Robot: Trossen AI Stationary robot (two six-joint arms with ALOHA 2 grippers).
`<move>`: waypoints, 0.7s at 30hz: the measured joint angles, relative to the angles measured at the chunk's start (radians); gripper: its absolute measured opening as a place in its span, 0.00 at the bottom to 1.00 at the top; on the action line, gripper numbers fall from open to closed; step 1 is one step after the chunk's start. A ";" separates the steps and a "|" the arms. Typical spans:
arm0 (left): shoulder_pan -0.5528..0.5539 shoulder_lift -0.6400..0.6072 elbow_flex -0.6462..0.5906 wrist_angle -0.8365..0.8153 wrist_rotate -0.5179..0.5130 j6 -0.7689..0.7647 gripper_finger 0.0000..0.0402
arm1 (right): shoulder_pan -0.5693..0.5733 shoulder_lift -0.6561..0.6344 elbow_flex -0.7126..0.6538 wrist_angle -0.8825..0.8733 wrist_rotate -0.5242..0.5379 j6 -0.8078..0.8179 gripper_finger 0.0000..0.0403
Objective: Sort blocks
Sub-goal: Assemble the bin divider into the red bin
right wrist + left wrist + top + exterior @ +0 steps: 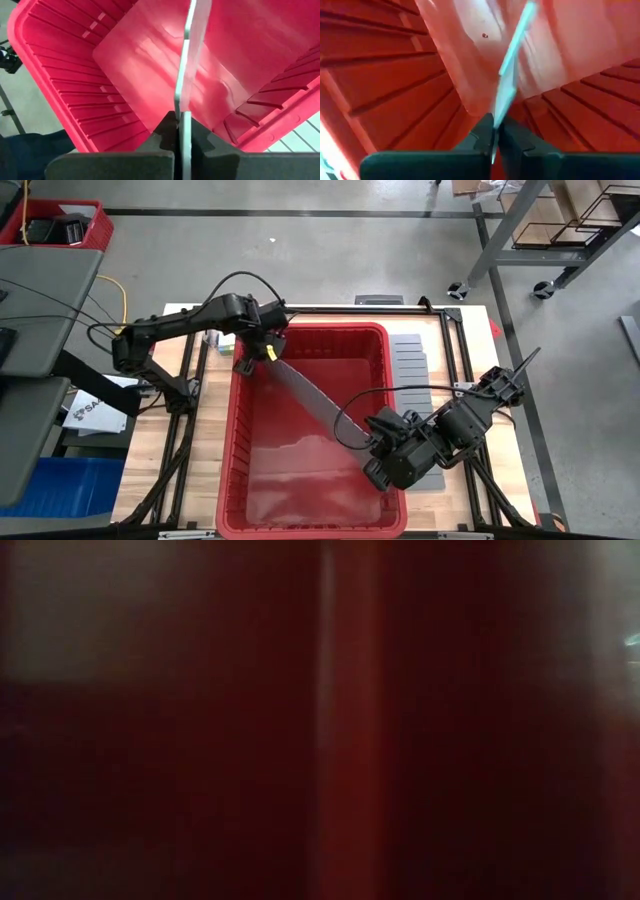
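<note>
At the middle of the high view a large red bin (312, 480) stands on the wooden counter (210, 440), between the two dark arms. A long grey divider sheet (310, 395) runs on a slant across the inside of the bin, from upper left to lower right.

The left gripper (262, 348) is at the upper left corner of the bin. In the left wrist view its jaws are closed on the thin edge of the sheet (507, 85), with ribbed red walls on both sides. The right gripper (378, 442) is at the right wall of the bin, lower in the frame. In the right wrist view its jaws are also closed on an edge of the same sheet (186, 90), which is seen almost edge-on, so its slots show only as breaks in the pale edge.

More grey sheets (410, 362) lie flat on the counter just beside the right wall of the bin; the right arm hides their lower part.

I cannot find any of the small blocks: the bin floor that shows is bare red plastic, and the part under the sheet and the arms is hidden. Something pale green beside the left arm, at the upper left of the bin, is too small to identify.

The low view gives only a dark red blur with one pale vertical streak; nothing can be told from it.
</note>
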 joint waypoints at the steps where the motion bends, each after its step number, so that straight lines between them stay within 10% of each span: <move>1: -0.003 -0.003 0.005 -0.003 -0.001 -0.008 0.03 | 0.003 -0.001 0.000 0.002 0.001 -0.002 0.00; 21: -0.047 -0.015 0.453 -0.005 -0.106 0.087 0.00 | 0.030 -0.058 0.026 0.167 -0.066 -0.089 0.00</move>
